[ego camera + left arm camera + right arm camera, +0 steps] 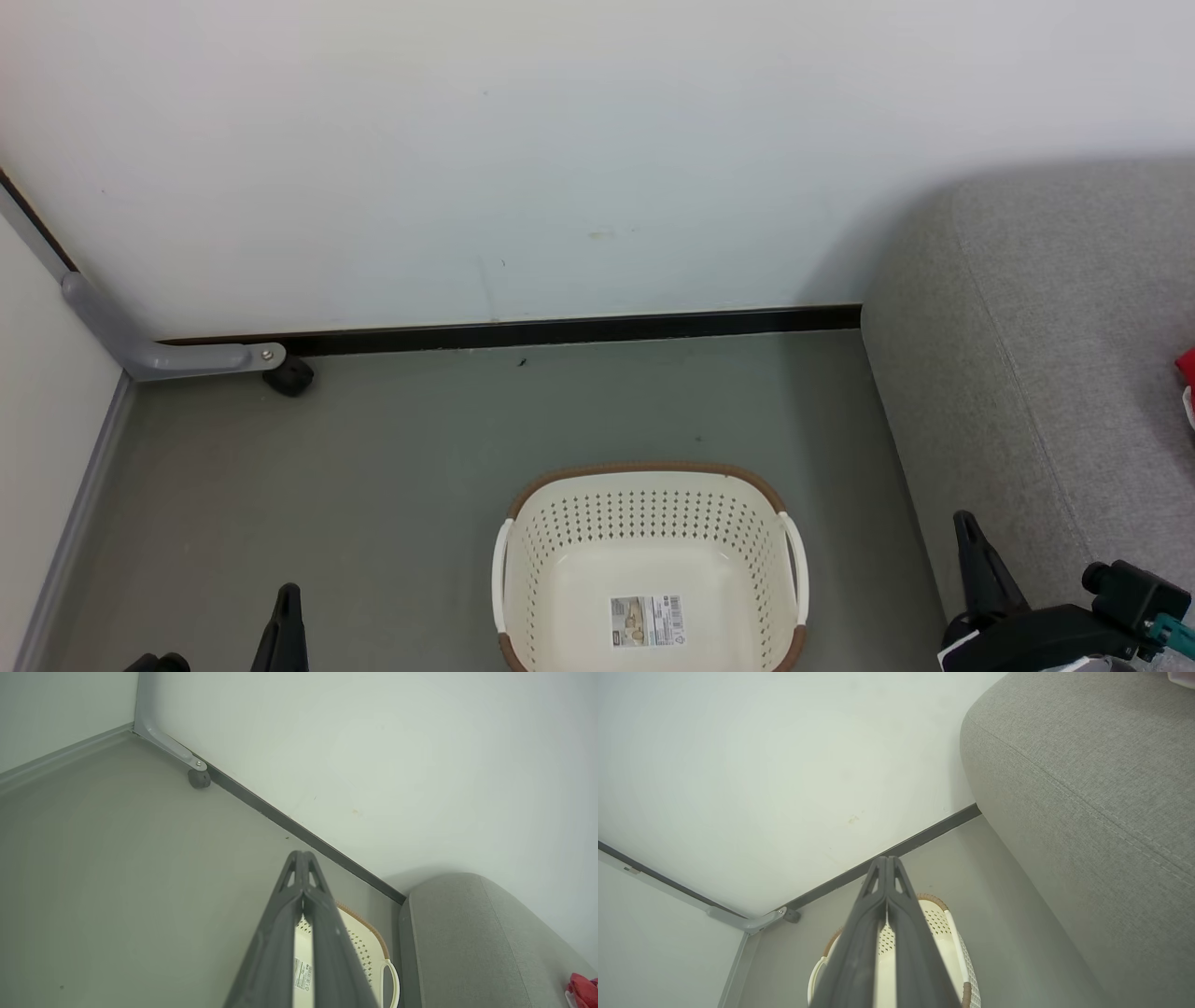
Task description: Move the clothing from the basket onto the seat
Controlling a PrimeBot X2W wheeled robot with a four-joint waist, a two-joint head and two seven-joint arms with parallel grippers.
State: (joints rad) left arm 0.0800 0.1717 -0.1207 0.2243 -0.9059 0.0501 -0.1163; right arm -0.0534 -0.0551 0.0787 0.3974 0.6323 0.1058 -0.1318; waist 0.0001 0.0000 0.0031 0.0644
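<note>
Clothing (pixel 1187 371): red, lying on the seat (pixel 1046 355), well back from its rounded corner. Basket (pixel 653 509): on the floor (pixel 373 485) beside the seat's front edge. Left gripper (pixel 302 856), right gripper (pixel 887 859): fingers together, holding nothing.

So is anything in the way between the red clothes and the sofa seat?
Nothing visible is. A red bit of the clothing already lies on the grey seat, at the head view's right edge. The basket on the floor looks empty but for its paper label.
</note>
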